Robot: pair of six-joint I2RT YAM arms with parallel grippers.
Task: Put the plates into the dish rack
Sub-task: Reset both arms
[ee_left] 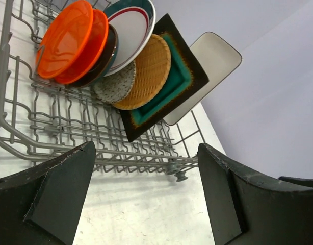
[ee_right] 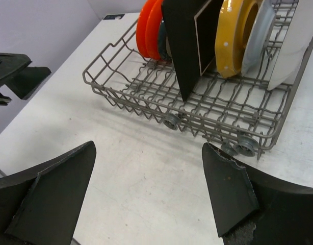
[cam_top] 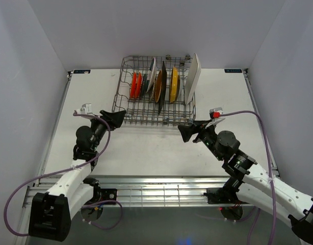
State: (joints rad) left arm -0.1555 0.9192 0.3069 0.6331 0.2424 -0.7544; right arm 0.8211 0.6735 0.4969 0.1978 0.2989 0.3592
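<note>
Left gripper point(ee_left: 146, 194) and right gripper point(ee_right: 149, 194) both gape, empty. I see plates point(cam_top: 134, 86) standing in the dish rack point(cam_top: 138, 109) — corner tags point(cam_top: 81, 71) unreadable.

A white table point(cam_top: 146, 148) sits enclosed by plain pale walls point(cam_top: 146, 30), with a ribbed metal rail point(cam_top: 161, 191) along its near edge.

The white table point(cam_top: 146, 150) bears the dish rack point(cam_top: 144, 113) toward its far edge.
</note>
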